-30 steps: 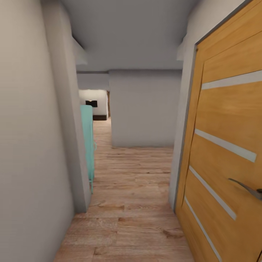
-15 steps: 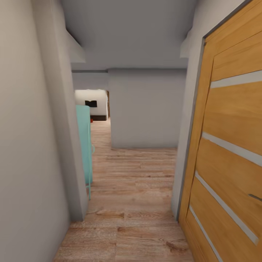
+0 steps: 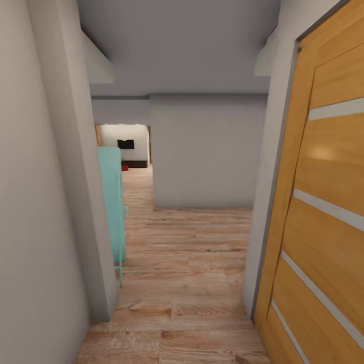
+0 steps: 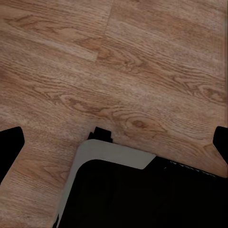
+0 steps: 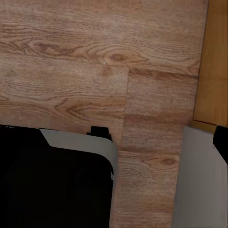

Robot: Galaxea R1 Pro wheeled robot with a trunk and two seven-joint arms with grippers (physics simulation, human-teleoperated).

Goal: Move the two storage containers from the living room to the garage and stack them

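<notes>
The robot is in transit along a hallway toward the far living room [image 3: 126,146], where a small red shape, possibly a container, shows. A turquoise cabinet [image 3: 112,207] stands left, a wooden door [image 3: 323,202] right. Next: drive forward, then bear left. Fingers' state cannot be told.

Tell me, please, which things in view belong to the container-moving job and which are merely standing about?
Belonging to the job:
- far room, with a dark screen on its wall
- small red thing on that room's floor, possibly a container, too small to tell

Merely about:
- teal furniture
- wooden door
- plank floor
</notes>
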